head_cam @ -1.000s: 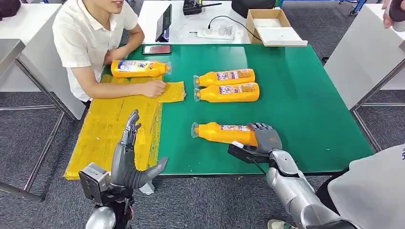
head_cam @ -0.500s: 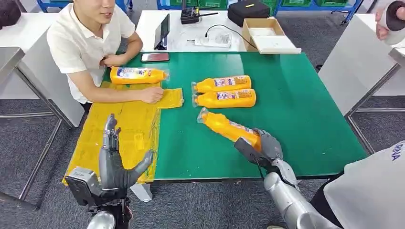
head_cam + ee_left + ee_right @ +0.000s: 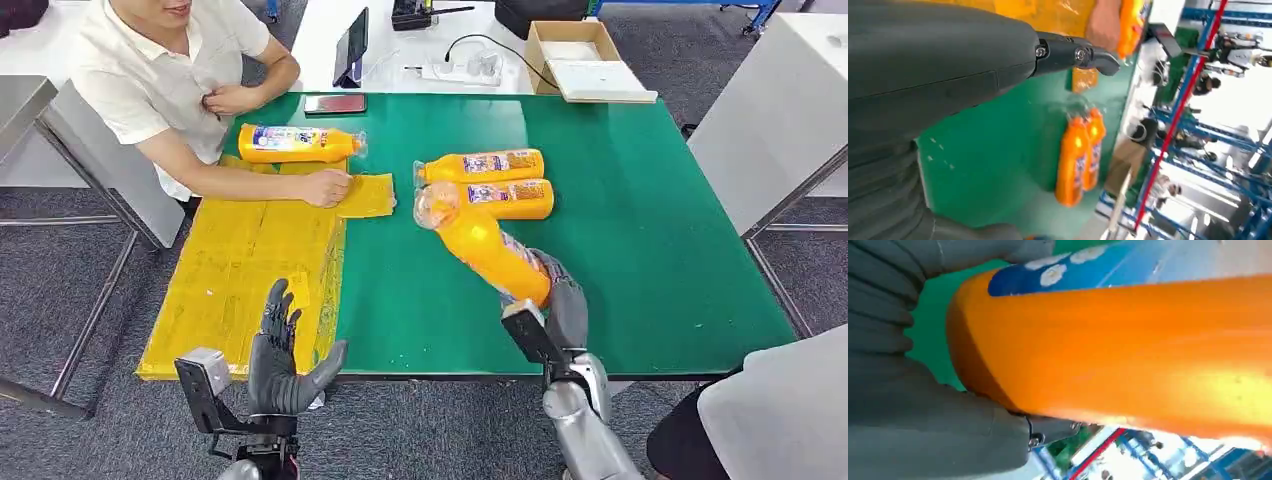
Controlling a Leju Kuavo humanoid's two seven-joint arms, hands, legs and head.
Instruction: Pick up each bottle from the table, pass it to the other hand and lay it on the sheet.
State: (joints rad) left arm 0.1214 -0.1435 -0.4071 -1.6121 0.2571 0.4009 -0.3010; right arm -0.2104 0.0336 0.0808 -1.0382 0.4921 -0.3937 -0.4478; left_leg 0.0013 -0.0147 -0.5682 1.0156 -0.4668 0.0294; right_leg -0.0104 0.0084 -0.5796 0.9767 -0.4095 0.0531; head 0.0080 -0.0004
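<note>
A: What does the right hand point(image 3: 556, 306) hold?
B: The orange bottle point(image 3: 487, 250), gripped at its base, neck tilted away.
A: And the left hand point(image 3: 283, 352)?
B: Spread, empty. Rigid, slick plastic; probably take its middle.

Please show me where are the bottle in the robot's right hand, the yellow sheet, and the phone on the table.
held bottle point(image 3: 487, 250), head view, orange body.
yellow sheet point(image 3: 235, 265), head view, bare middle.
phone point(image 3: 335, 103), head view, screen.
</note>
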